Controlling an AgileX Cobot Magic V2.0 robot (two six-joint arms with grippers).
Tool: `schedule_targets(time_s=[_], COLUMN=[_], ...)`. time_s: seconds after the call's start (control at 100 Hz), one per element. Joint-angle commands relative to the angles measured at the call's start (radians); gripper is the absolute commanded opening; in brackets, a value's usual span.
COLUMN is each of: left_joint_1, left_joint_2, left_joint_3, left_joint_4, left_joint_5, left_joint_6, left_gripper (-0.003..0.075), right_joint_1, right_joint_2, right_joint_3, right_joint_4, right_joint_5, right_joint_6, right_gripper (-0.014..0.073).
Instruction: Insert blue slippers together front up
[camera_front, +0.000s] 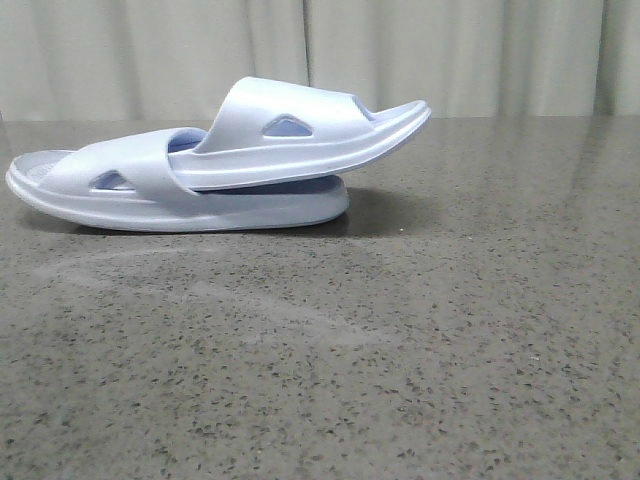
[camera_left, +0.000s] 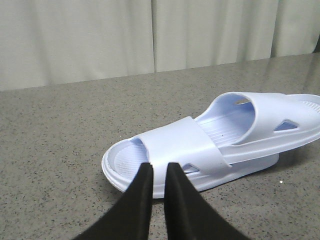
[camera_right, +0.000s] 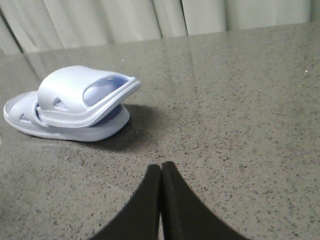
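**Desk:** Slippers first. Where do they lie?

**Operator:** Blue slippers (camera_front: 215, 160) sit nested on the speckled grey table (camera_front: 400, 380), toward its left and far side in my front view. The lower slipper (camera_front: 150, 200) lies flat; the upper slipper (camera_front: 300, 135) is pushed under its strap and tilts upward, one end hanging free over the table. A pale curtain (camera_front: 400, 50) hangs behind.

**Desk:** Any brand or writing?

**Operator:** None I can read on the foam.

**Desk:** And the claws?

**Operator:** My left gripper (camera_left: 159, 172) holds nothing, fingers nearly closed with a narrow slit between them, just in front of the pair. My right gripper (camera_right: 161, 172) is clenched, empty, well apart from the slippers.
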Motion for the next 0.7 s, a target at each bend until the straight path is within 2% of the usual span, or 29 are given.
schedule_targets(time_s=[0.0,0.17,0.69], left_joint_1=[-0.008,-0.007,-0.007], left_joint_2=[-0.012,-0.012,-0.012], left_joint_3=[-0.024,-0.028,-0.028], left_joint_4=[-0.074,-0.074,-0.074], left_joint_5=[0.035,0.077,0.079], left_joint_6=[0.013,0.013,0.013], left_gripper=[0.0015,0.0015,0.0015], right_joint_1=[0.001,0.001,0.001], right_joint_2=[-0.017,-0.017,-0.017], right_joint_3=[-0.020,-0.020,-0.020], right_joint_4=[0.055,0.055,0.055], right_joint_5=[-0.068,-0.066,-0.066], right_joint_6=[-0.013,-0.013,-0.013], right_gripper=[-0.0079,-0.0079,-0.0079])
